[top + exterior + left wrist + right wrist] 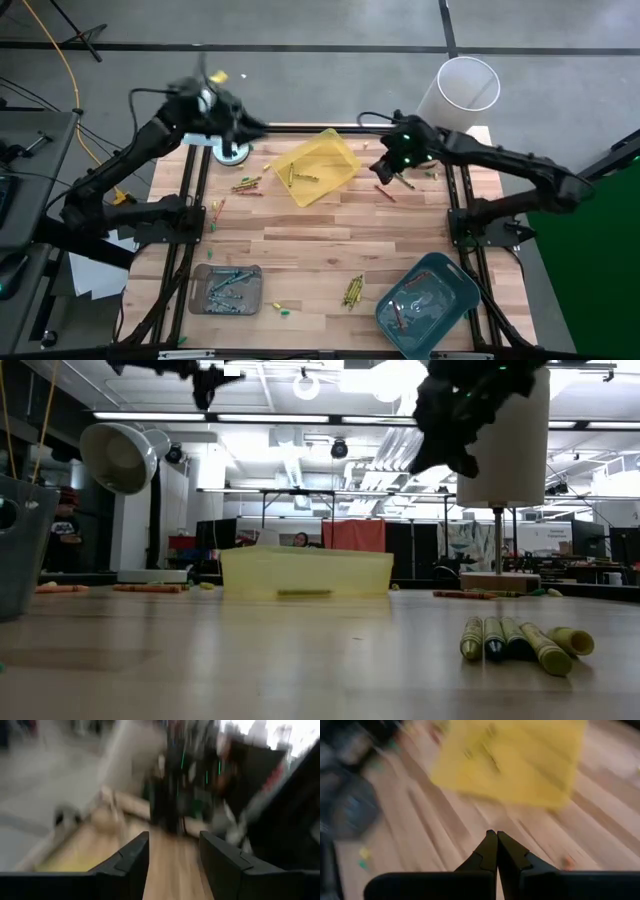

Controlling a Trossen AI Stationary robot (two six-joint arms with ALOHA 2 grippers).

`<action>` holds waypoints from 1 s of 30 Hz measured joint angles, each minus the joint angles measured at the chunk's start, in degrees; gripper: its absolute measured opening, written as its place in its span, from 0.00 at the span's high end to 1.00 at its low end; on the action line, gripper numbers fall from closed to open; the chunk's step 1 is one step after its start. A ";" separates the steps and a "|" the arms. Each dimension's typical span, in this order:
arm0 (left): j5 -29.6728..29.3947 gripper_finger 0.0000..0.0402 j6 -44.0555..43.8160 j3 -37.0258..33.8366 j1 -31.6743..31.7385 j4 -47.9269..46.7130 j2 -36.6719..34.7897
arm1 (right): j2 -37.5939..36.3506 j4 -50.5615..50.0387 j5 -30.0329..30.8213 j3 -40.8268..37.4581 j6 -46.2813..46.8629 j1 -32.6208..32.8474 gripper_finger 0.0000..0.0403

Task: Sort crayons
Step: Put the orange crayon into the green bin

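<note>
Right now the crayons lie scattered over the wooden table (330,230). Centre-top of the high view: yellow tray (318,166) w/ a few olive crayons (298,178) inside. Just left of it, a small red-orange and olive bunch (247,185) on bare wood. Lower centre: a tight cluster of yellow-olive crayons (352,291), well apart from the trays; in the low view the same cluster (520,641) sits lower right, side by side. Lower left: grey tray (227,290) holding blue and green sticks. Lower right: teal tray (428,297) w/ red ones inside. One red crayon (384,194) lies between the yellow tray and the right arm.

Left gripper (172,855) is up at the upper left of the high view, above the table's far edge, fingers spread apart, nothing between them. Right gripper (497,842) hovers upper right of centre, just right of the yellow tray, fingers pressed together, empty. A white bin (458,92) stands beyond the table, upper right.
</note>
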 joint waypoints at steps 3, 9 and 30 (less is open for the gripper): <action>-6.11 0.60 10.22 0.00 -5.49 -18.76 -0.06 | -4.56 12.02 0.05 -6.12 4.35 1.23 1.00; -33.05 0.63 22.80 -4.93 -18.59 -42.09 -0.06 | -5.95 21.51 0.05 -11.27 8.20 2.47 1.00; -45.08 0.67 30.13 -19.15 -23.22 -24.68 21.92 | -4.88 21.00 1.25 -11.61 6.05 2.60 1.00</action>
